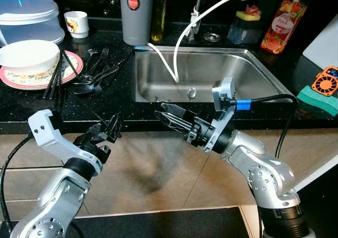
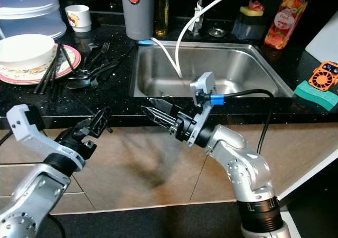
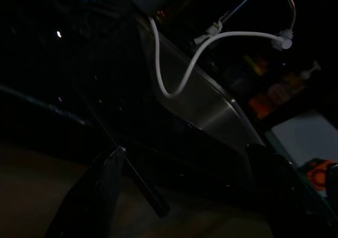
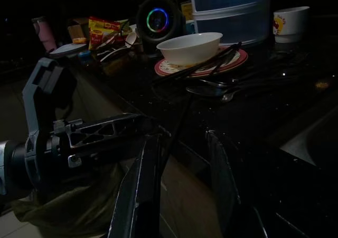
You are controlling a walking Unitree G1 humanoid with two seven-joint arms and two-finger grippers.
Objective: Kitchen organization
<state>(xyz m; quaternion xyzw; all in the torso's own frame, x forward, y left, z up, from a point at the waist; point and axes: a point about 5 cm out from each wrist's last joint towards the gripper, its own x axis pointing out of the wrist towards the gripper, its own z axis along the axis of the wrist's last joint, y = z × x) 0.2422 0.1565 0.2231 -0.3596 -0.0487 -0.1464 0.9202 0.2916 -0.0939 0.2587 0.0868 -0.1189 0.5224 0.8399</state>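
Both pincers, left pincer [image 1: 108, 130] and right pincer [image 1: 170, 116], gape apart before black counter [image 1: 31, 103] and steel sink [image 1: 158, 72].

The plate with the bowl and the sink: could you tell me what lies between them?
Forks and spoons lie on the black counter there, seen in the left eye view.

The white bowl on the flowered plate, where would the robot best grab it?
Probably by the rim of the white bowl, on its near right edge, from above. The bowl sits upright and open on the plate, so one finger can go inside and one outside. Black chopsticks lean against the right side, so the left claw should avoid them.
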